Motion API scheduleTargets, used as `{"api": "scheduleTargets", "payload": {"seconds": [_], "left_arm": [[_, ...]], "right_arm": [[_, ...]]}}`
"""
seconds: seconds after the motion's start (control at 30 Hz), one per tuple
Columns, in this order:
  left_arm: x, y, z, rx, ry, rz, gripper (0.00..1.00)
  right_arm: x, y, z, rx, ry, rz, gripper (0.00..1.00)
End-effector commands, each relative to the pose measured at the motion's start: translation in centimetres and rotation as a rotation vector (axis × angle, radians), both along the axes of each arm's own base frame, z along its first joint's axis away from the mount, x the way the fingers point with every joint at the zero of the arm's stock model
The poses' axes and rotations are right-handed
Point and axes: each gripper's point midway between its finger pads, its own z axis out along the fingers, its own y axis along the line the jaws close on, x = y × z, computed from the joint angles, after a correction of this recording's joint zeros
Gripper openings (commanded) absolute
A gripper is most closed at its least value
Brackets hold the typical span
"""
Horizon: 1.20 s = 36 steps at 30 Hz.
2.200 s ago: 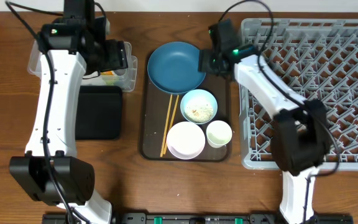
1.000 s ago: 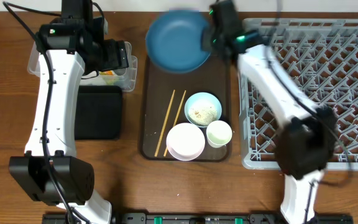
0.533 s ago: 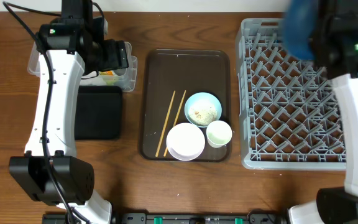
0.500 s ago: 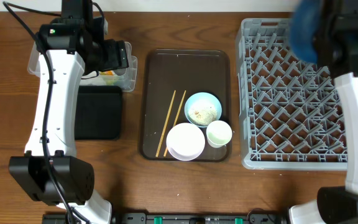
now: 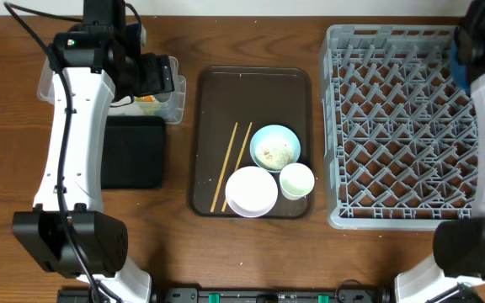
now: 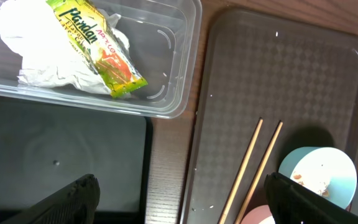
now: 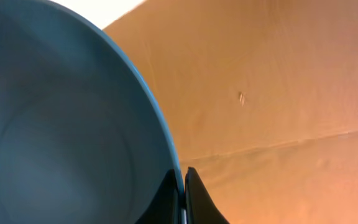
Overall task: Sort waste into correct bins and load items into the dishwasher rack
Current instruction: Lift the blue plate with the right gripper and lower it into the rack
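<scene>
The dark blue plate [image 7: 61, 137] fills the left of the right wrist view, tilted on edge, with my right gripper [image 7: 183, 180] shut on its rim. From overhead only a blue sliver of the plate [image 5: 456, 55] shows by the right arm, over the far right corner of the dishwasher rack [image 5: 394, 126]. My left gripper [image 6: 180, 202] hangs open and holds nothing, over the edge between the clear tub [image 6: 179, 74] and the black tray [image 6: 55, 149]. The napkin [image 6: 48, 62] and wrapper [image 6: 98, 46] lie in the tub. Chopsticks [image 5: 232, 164], a light blue bowl [image 5: 274, 147] with rice scraps, a white bowl [image 5: 252, 190] and a green cup [image 5: 296, 180] remain.
These dishes sit on the dark brown serving tray [image 5: 251, 93], whose far half is bare. The black tray [image 5: 133, 151] lies left of it, below the clear tub [image 5: 171, 105]. The right arm stands along the rack's right side.
The right arm has lifted the blue plate off the brown tray and swung it right across the rack to the far right edge. The left arm has stayed still.
</scene>
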Motion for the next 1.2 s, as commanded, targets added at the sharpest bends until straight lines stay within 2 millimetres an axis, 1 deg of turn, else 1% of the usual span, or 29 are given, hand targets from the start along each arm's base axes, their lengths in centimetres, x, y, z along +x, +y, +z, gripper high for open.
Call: {"api": "scheduleTargets", "payload": {"seconds": [0.0,0.1,0.27,0.43,0.57,0.63,0.9,1.17], "left_arm": [[0.0,0.3,1.1,0.005,-0.028,0.008,0.88],[0.0,0.3,1.1,0.005,-0.028,0.008,0.88],[0.0,0.3,1.1,0.005,-0.028,0.008,0.88],[0.0,0.3,1.1,0.005,-0.028,0.008,0.88],[0.0,0.3,1.1,0.005,-0.028,0.008,0.88],[0.0,0.3,1.1,0.005,-0.028,0.008,0.88],[0.0,0.3,1.1,0.005,-0.028,0.008,0.88],[0.0,0.3,1.1,0.005,-0.028,0.008,0.88]], "right_arm": [[1.7,-0.7,-1.5,-0.114,0.219,0.057,0.01],[3.1,-1.3,-2.8,-0.136,0.249,0.06,0.01],[4.7,-2.4,-5.6,-0.148,0.315,0.057,0.01],[5.5,-3.3,-8.2,-0.152,0.386,0.055,0.01],[5.6,-4.6,-8.9,-0.15,0.393,0.041,0.01],[5.9,-4.7,-9.2,-0.139,0.39,0.063,0.01],[6.8,-3.9,-10.5,-0.103,0.406,0.145,0.01],[7.1,-3.7,-13.4,-0.066,0.465,0.163,0.01]]}}
